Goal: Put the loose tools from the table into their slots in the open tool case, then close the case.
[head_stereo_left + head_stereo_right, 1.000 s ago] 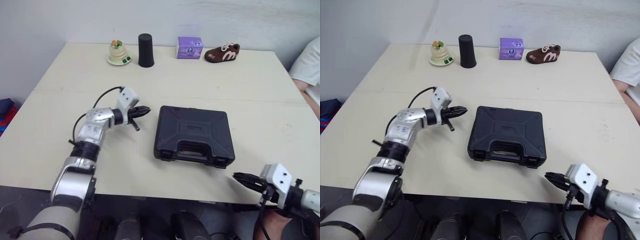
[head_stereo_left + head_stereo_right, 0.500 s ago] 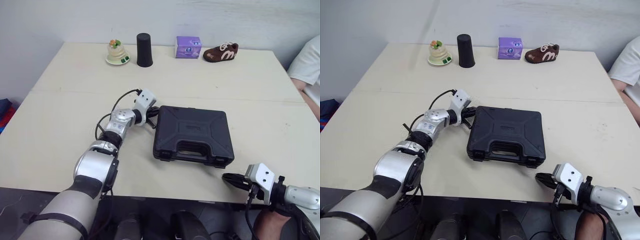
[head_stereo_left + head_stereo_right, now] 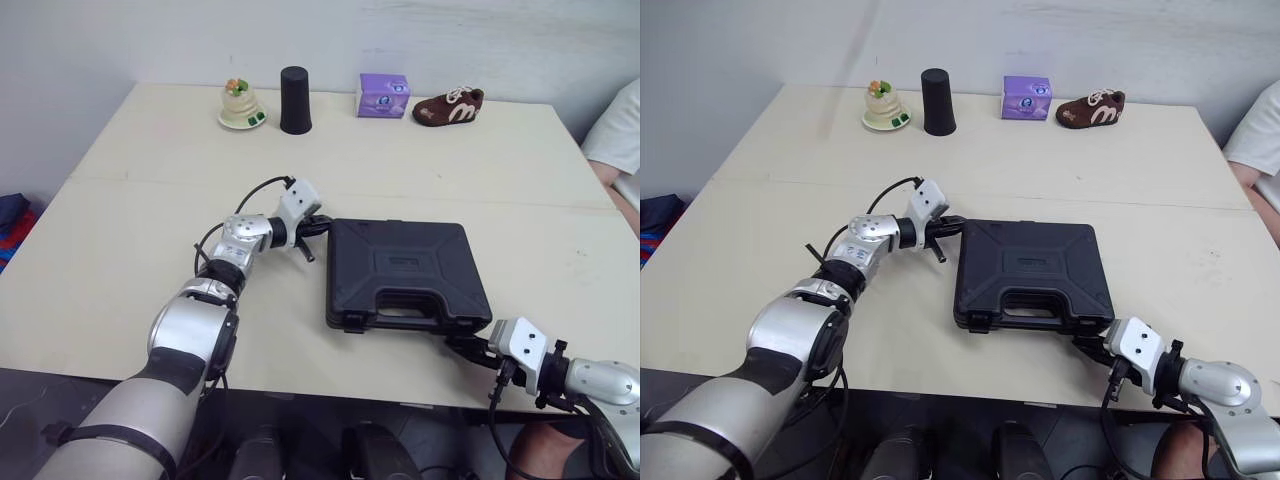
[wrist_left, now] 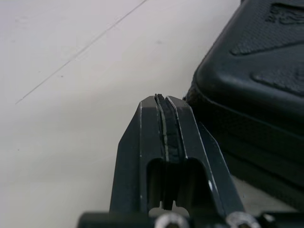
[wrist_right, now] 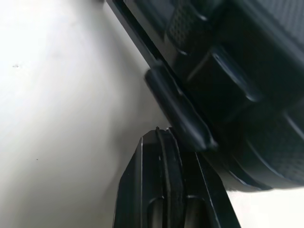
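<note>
Tool case point(image 3: 408, 272): black, lid down, flat on table point(image 3: 130, 200), right of centre, handle side toward me, front right corner near the table's front edge.

L gripper point(image 3: 320, 224): fingers pressed together, holding nothing, tip against the case's back-left corner.

R gripper point(image 3: 466, 347): fingers also pressed together, empty, tip just beside the front right latch point(image 5: 178, 110). Can't tell if that latch is snapped home.

Risks, my read:
- Case is loose on a smooth top. A hard R push at the latch could slide or swivel it instead of seating the latch.
- L tip sits on a rounded corner and could slip off, leaving no brace.
- A narrow closed tip may skid off the latch.

Far edge, well apart: black cup point(image 3: 294, 100), purple box point(image 3: 383, 95), brown shoe point(image 3: 448, 105). Person's sleeve point(image 3: 618, 130) at the right edge.
</note>
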